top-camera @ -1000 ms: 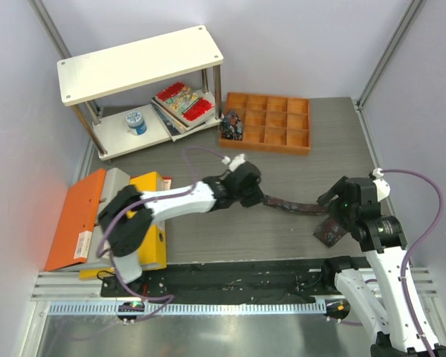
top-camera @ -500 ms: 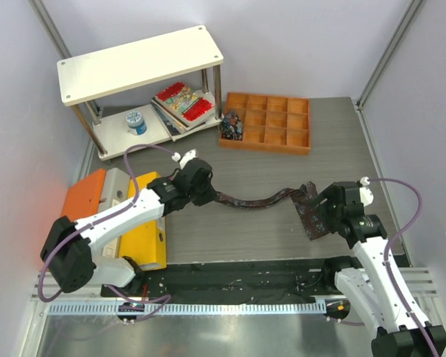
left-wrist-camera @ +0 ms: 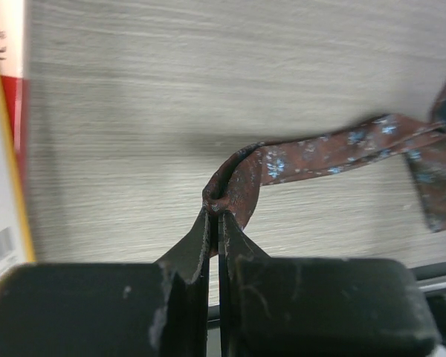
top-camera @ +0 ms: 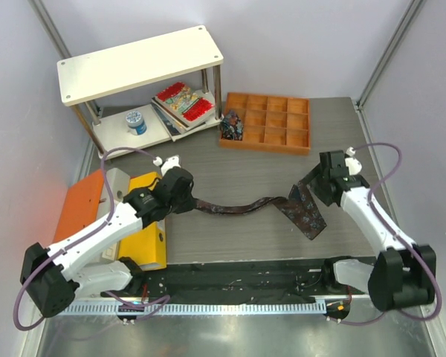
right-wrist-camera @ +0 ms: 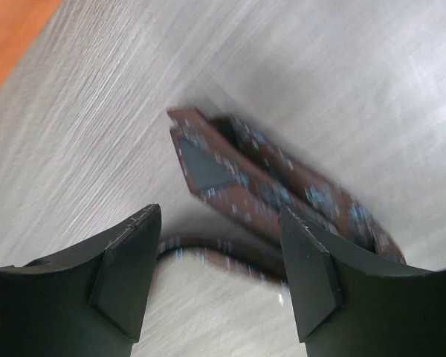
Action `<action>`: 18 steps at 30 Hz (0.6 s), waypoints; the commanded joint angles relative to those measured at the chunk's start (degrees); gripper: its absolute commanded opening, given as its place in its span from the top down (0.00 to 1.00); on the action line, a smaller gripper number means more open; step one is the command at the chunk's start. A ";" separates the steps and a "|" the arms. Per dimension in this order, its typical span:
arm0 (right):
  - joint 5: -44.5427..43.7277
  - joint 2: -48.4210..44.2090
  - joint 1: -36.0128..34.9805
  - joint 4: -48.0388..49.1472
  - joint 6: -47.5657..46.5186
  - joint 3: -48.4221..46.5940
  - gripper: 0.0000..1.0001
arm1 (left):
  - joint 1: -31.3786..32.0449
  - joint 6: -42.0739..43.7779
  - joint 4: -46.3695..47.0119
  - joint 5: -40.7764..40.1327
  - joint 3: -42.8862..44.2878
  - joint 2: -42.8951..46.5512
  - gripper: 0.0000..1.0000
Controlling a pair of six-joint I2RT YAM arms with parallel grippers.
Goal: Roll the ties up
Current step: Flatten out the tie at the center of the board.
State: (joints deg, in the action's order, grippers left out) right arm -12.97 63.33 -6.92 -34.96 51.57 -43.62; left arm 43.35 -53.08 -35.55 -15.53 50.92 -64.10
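Observation:
A dark red tie with small blue flowers (top-camera: 245, 207) lies stretched across the grey table, its wide end (top-camera: 306, 214) on the right, partly folded over. My left gripper (top-camera: 187, 199) is shut on the narrow end of the tie (left-wrist-camera: 234, 186), which bunches at the fingertips. My right gripper (top-camera: 321, 182) is open and empty just above the wide end, which shows between its fingers (right-wrist-camera: 245, 178). More ties are bunched in the orange tray's left cell (top-camera: 231, 125).
An orange compartment tray (top-camera: 282, 119) stands at the back. A white shelf (top-camera: 137, 63) with books and a blue-and-white roll is at the back left. Orange, grey and yellow binders (top-camera: 85, 216) lie at the left, beside my left arm.
My left gripper pulled the narrow end leftward, straightening the tie. My right gripper moved down toward the wide end, which lies on the table.

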 commanded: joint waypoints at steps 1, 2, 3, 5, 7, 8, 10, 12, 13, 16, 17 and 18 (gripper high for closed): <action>-0.57 9.51 -0.46 4.63 -8.67 -4.89 0.30 | -0.64 3.15 -2.07 -2.58 -2.30 3.00 1.00; -0.65 13.62 -0.55 4.64 -10.51 -5.42 0.31 | -0.99 3.16 -1.98 -2.58 -2.83 3.36 1.00; -0.82 15.23 -0.81 4.55 -11.57 -6.56 0.31 | -1.16 3.33 -1.89 -2.49 -3.19 3.71 1.00; -1.18 19.35 -1.25 4.64 -12.89 -7.45 0.31 | -1.78 3.68 -1.98 -2.40 -3.98 4.24 1.00; -2.49 21.21 -2.13 4.55 -14.39 -8.50 0.33 | -2.04 4.12 -2.07 -2.22 -4.33 4.59 1.00; -2.41 22.61 -2.31 4.64 -14.83 -8.68 0.34 | -2.22 4.39 -2.15 -2.22 -4.33 4.85 1.00; -1.97 24.11 -2.83 4.81 -15.80 -9.64 0.36 | -2.66 4.74 -2.50 -2.22 -4.42 5.03 1.00; -1.01 26.22 -3.19 4.73 -16.24 -10.34 0.39 | -3.10 5.09 -2.77 -2.22 -4.51 5.47 1.00; -0.83 26.84 -3.71 4.64 -16.50 -10.61 0.46 | -3.19 5.27 -2.86 -2.22 -4.51 5.65 1.00; -1.26 27.99 -4.68 4.55 -16.50 -10.61 0.63 | -3.89 5.62 -3.12 -2.49 -4.95 6.09 1.00; -1.61 28.25 -5.29 4.55 -16.50 -10.53 0.70 | -4.06 5.71 -3.21 -2.58 -5.04 6.17 1.00; -1.88 28.51 -5.47 4.55 -16.42 -10.26 0.75 | -4.15 5.71 -3.30 -2.58 -5.30 6.44 1.00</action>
State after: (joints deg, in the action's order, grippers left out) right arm -13.43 91.35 -10.96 -31.00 36.16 -52.31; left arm 40.01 -48.73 -38.13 -16.53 46.44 -59.11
